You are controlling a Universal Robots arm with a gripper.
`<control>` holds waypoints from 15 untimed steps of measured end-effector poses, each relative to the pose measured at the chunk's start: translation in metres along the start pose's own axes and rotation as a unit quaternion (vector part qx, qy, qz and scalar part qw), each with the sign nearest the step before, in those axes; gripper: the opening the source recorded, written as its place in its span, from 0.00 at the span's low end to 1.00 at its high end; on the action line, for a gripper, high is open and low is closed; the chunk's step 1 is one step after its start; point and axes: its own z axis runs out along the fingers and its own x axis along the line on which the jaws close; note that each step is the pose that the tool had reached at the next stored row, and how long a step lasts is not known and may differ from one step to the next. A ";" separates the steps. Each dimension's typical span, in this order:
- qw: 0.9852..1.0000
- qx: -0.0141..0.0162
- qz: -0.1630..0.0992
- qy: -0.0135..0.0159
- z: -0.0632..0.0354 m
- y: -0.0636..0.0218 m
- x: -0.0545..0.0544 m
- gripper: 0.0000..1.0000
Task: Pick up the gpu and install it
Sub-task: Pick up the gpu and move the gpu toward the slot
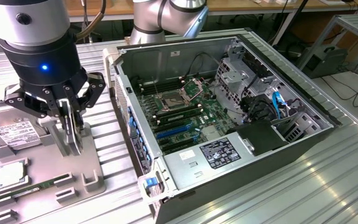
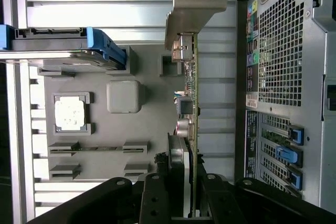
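Hand [image 1: 67,112] fingers squeeze the flat sides of the graphics card [image 1: 74,133], so the hand is holding it, over the exterior view's left side.

Big silver worktop [image 1: 328,186] with long grooves lies under everything. On it lies the computer case [image 1: 241,60], on its side with the cover off, so the green board inside shows. It is at the exterior view's right of the hand. The wrist view shows the back of the computer case [image 2: 283,51], with holes and blue clips.

Next to the case sits a flat gray tray [image 1: 48,205]. The hand hangs over it.

From the hand [image 2: 184,182] the graphics card [image 2: 192,93] reaches out level. Its long way lies level. It stands on its thin edge, and its flat sides face the fingers. The silver metal bracket [image 2: 194,3] is at the end far from the hand, well over the tray [image 2: 126,61].

A hard drive [image 1: 14,133] with a white label lies on the tray, just beside the hand. Nearer the front sits a square silver chip [image 1: 11,173], then a thin green memory stick [image 1: 33,190].
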 end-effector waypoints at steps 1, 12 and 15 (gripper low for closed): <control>1.000 0.000 0.000 0.000 -0.0006 0.0000 0.000 0.28; 1.000 0.000 0.000 0.000 -0.0106 0.0001 0.000 0.28; 1.000 0.000 0.000 0.000 -0.0143 0.0002 0.000 0.28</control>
